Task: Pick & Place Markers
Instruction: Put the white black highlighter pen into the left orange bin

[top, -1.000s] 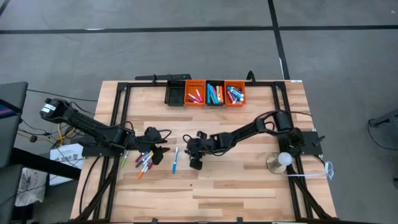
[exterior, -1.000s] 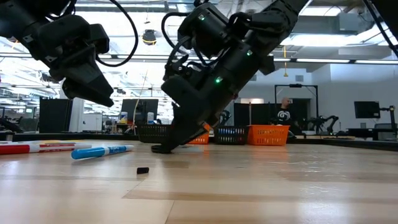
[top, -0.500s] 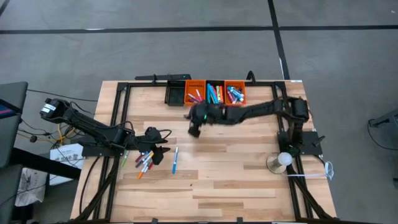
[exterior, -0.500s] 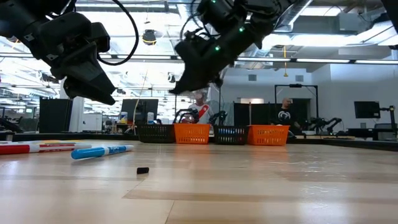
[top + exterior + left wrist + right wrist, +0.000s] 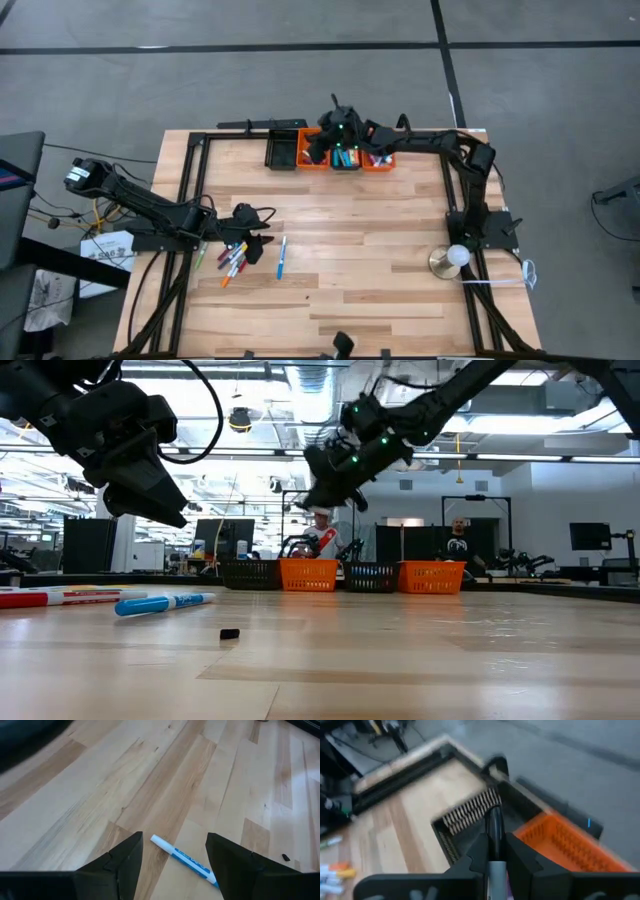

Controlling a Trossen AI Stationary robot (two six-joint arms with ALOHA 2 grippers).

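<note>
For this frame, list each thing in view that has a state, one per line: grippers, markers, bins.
Right gripper: shut on a dark marker, raised over the bins.
Left gripper: open, empty, hovering above the table beside the loose markers.
Blue marker: capped, lying flat on the table.
Loose markers: lying in a cluster on the table.
Black bin: upright; contents cannot be told.
Orange bins: upright, holding markers.

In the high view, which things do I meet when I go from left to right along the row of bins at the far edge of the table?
Black bin → orange bin → right pincer holding a black marker → second black bin → second orange bin.
</note>
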